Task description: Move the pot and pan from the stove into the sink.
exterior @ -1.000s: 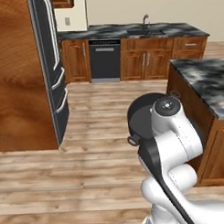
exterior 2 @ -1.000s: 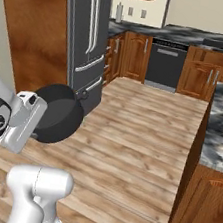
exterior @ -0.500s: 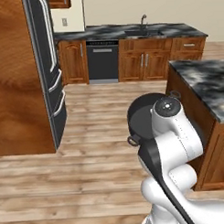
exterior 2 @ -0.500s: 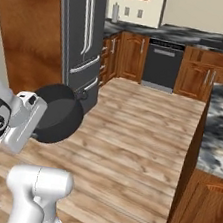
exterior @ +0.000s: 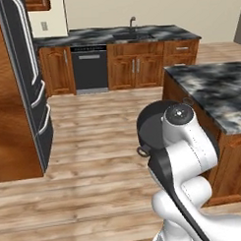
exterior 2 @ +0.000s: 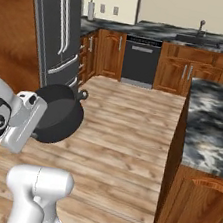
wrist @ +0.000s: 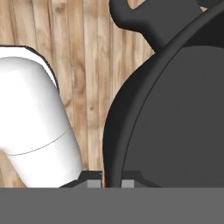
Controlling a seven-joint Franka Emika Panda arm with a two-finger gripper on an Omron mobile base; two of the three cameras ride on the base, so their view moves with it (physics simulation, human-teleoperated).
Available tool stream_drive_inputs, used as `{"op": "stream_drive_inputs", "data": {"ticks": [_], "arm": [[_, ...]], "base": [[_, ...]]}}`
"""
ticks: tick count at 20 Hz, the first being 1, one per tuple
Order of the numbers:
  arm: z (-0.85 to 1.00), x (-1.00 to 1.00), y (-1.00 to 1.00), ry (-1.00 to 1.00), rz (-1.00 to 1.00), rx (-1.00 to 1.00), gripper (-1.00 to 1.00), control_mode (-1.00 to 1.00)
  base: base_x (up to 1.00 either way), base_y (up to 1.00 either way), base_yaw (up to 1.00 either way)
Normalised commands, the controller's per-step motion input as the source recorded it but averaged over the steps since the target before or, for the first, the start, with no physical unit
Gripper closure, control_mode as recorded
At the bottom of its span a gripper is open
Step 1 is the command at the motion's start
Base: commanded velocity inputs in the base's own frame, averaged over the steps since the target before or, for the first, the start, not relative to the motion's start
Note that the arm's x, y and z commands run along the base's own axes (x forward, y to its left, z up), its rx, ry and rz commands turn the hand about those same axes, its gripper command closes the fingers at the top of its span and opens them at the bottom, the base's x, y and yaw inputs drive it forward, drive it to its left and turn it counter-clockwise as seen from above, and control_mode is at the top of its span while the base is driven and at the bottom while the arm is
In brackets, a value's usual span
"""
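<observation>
While the arm is folded low over the wooden floor (exterior: 94,167), the pot (exterior 2: 57,113) hangs in the air, roughly upright, so its round opening faces up. In the right base view one small loop handle (exterior 2: 82,94) points toward the cabinets, and in the left base view another loop handle (exterior: 142,151) shows at the lower edge of the pot, so the line through the two handles runs at a slant. The white forearm bends back toward the base, with the hand turned toward the pot's rim. In the hand view the gripper (wrist: 105,180) sits at the bottom, and the dark rim of the pot passes between its two fingertips (wrist: 92,179); the fingers are closed on this rim. The pot is well apart from the sink (exterior: 133,37), which lies in the far countertop (exterior: 178,31). A marbled island (exterior: 215,94) stands just beside the arm.
</observation>
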Motion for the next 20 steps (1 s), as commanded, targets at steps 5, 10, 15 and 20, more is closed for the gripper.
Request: {"op": "stream_drive_inputs", "data": {"ticks": [5,10,15,20], "arm": [[0.0,0.0,0.0,0.0,0.0,0.0,1.0,1.0],[0.0,0.0,0.0,0.0,0.0,0.0,1.0,1.0],[0.0,0.0,0.0,0.0,0.0,0.0,1.0,1.0],[0.0,0.0,0.0,0.0,0.0,0.0,1.0,1.0]], "base": [[0.0,0.02,-0.01],[0.0,0.52,-0.01],[0.0,0.6,-0.05],[0.04,0.07,-0.02]]}}
